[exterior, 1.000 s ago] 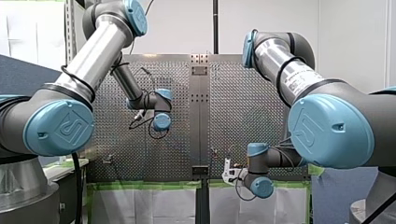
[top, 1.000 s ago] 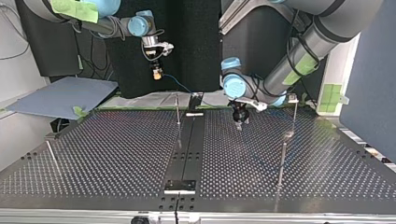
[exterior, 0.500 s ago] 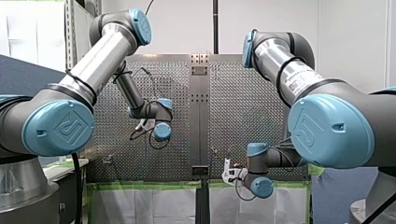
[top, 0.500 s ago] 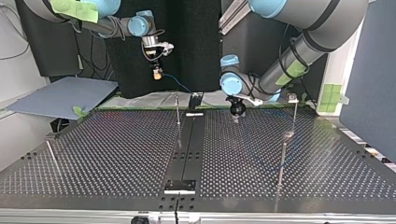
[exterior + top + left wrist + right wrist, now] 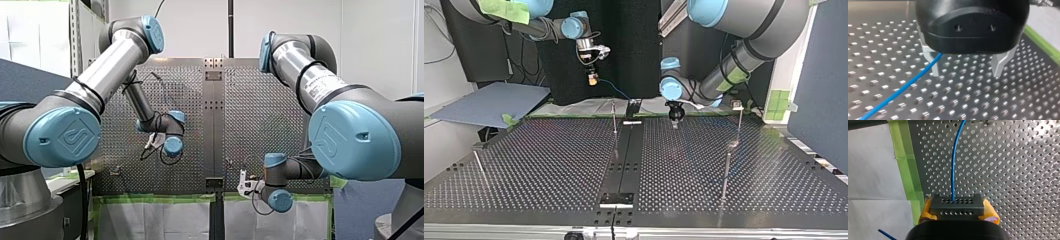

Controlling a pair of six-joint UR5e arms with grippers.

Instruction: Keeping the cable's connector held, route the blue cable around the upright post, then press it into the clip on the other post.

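While right pincer (image 5: 958, 206) clamps connector (image 5: 957, 210), left pincer (image 5: 966, 73) gapes over perforated table (image 5: 885, 62), blue cable (image 5: 908, 83) beside one finger (image 5: 935, 68).

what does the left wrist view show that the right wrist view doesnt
Only the left wrist view: my left gripper, its metal fingers apart and gripping nothing. Only the right wrist view: the grey connector clamped between my right gripper's yellow pads. Both: the blue cable over the perforated table.
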